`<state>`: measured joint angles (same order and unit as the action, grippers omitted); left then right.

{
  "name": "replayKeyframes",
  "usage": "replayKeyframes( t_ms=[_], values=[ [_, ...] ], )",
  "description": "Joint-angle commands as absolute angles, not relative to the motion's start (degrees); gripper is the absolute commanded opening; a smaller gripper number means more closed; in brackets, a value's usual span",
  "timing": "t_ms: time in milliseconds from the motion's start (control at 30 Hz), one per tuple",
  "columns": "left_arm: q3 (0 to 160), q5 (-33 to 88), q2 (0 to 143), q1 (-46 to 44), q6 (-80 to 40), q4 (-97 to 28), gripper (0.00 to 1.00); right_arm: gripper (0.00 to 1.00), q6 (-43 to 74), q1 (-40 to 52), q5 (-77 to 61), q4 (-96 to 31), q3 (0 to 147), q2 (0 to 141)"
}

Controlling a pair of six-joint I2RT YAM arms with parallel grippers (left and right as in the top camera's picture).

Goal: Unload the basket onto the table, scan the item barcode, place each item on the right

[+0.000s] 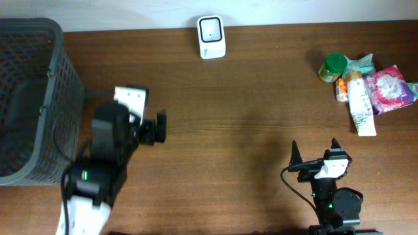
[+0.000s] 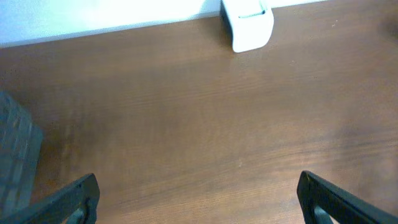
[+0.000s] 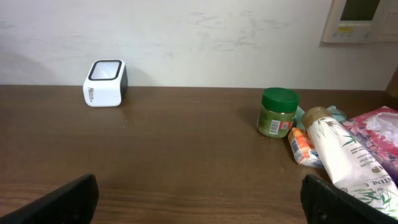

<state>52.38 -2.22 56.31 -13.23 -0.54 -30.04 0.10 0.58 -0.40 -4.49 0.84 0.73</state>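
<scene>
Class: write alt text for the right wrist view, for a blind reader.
A white barcode scanner stands far left on a brown table; a green-lidded jar, white tube and pink packet cluster right. The right end effector is open, empty.

Broad bare tabletop (image 1: 248,130) lay open mid-frame; basket (image 1: 65,98) walled left edge; scanner (image 1: 211,37) stood top centre; item cluster (image 1: 362,98) crowded upper right.

Legible text: none.
White scanner (image 3: 104,83): small dark lettering on its side, too small to read.
Cream tube (image 3: 346,160): grey print near the leaf pattern (blurred).
Green-lidded jar (image 3: 277,114): label illegible.
</scene>
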Motion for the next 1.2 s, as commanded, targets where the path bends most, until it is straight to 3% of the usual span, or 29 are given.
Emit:
replayKeyframes(
  t_ms=[0, 500, 700, 867, 1167],
  values=[
    [40.8, -0.2, 41.3, -13.3, 1.4, -27.0, 0.99, 0.99, 0.7, 1.1, 0.1, -4.6, 0.3, 0.2],
    [20.0, -1.2, 12.0, -13.3, 5.4, -27.0, 0.99, 0.98, 0.7, 1.1, 0.1, -4.6, 0.3, 0.2],
    [9.6, -1.0, 1.3, -10.7, 6.1, -16.7, 0.99, 0.98, 0.7, 1.1, 0.1, -4.6, 0.3, 0.2],
    [0.3, -0.8, 0.3, -8.1, 5.7, -2.1, 0.99, 0.99, 0.7, 1.1, 0.1, -4.6, 0.3, 0.2],
    [0.5, -1.3, 0.3, 0.4, 5.6, -4.7, 0.99, 0.99, 0.7, 1.1, 0.1, -4.6, 0.3, 0.2]
  ],
)
